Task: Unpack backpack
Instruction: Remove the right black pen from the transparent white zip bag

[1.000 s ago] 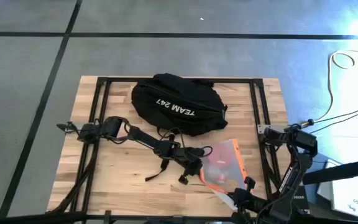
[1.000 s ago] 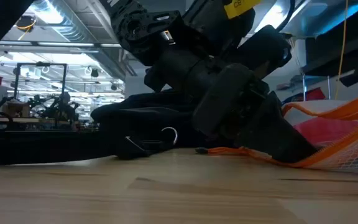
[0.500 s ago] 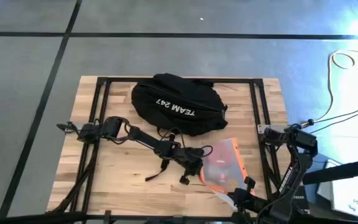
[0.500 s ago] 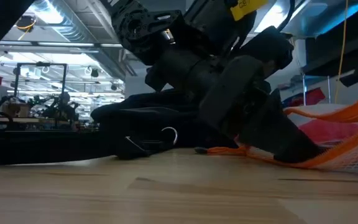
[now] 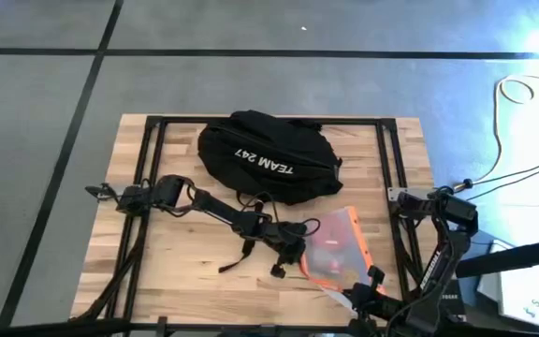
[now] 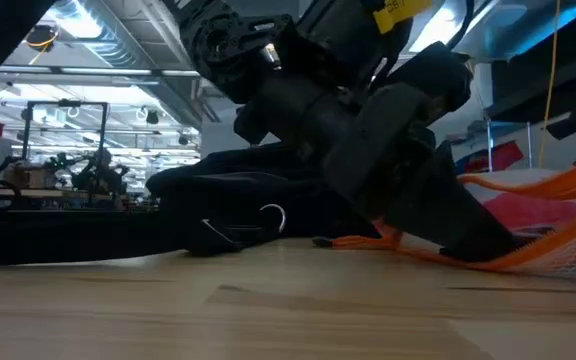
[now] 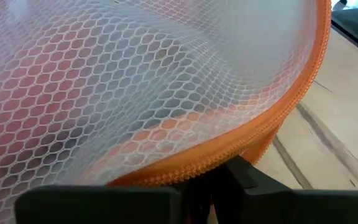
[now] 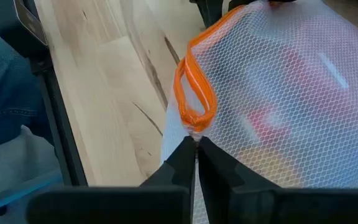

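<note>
Backpack: I'm seeing the backpack (image 5: 268,155) lying at the far middle of the table (image 5: 176,267), its white "TEAM 247" lettering facing up; in the low view it is sitting as a dark mound (image 6: 218,200) behind the arm.

Pouch: I'm watching 1 mesh pouch (image 5: 337,245) with orange zipper trim lying flat on the wood, nearer than the backpack and toward the right side. Something red is showing through the netting (image 8: 291,93); I cannot tell what it is.

Left gripper: I'm reading the left gripper (image 5: 293,255) as reaching across the table to the pouch's left edge. Its wrist view is showing the 2 dark fingers (image 7: 253,180) pinching the orange zipper edge (image 7: 241,140), so it is clamping the pouch. In the low view the gripper (image 6: 448,225) is sitting low over the wood against the orange trim.

Right gripper: I'm seeing the right gripper (image 5: 352,300) working at the pouch's near corner by the table's front edge. Its wrist view is showing the 2 fingers (image 8: 182,163) pressing together on the netting just below an orange loop (image 8: 194,93), so it is gripping the pouch too.
</note>
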### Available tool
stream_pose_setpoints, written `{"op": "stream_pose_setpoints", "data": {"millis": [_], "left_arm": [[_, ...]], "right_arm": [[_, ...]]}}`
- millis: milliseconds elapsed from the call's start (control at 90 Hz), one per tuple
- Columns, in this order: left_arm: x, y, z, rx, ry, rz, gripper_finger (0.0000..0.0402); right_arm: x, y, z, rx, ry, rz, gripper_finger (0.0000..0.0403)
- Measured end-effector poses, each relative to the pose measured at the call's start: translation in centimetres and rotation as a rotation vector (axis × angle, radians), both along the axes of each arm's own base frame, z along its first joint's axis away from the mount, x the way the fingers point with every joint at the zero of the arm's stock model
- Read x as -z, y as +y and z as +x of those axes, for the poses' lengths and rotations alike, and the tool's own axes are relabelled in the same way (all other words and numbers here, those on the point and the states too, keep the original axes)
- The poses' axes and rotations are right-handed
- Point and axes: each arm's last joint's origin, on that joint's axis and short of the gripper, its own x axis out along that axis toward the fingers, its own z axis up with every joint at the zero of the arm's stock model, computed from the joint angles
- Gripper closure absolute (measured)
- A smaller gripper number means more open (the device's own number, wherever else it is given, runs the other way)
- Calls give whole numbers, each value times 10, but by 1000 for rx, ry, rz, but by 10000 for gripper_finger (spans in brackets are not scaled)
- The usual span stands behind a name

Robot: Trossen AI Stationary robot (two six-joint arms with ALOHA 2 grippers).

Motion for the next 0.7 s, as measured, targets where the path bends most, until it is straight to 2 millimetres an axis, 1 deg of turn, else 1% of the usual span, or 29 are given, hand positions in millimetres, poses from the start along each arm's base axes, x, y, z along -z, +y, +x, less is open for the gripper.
{"op": "stream_pose_setpoints", "data": {"millis": [89, 178, 267, 389, 556, 700], "left_arm": [[-7, 1, -2, 0, 10, 12, 375], [-18, 1, -3, -6, -4, 17, 375], [-24, 1, -4, -15, -8, 26, 375], [-22, 1, -7, -19, 36, 48, 375], [-18, 3, -16, -47, 155, 116, 375], [-25, -2, -25, -93, 190, 233, 375]], "right_arm": [[0, 0, 0, -1, 0, 1, 403], [0, 0, 0, -1, -1, 0, 403], [0, 0, 0, -2, -3, -1, 403], [0, 0, 0, -3, -9, -2, 403], [0, 0, 0, -3, -9, -1, 403], [0, 0, 0, -3, -11, -4, 403]]}}
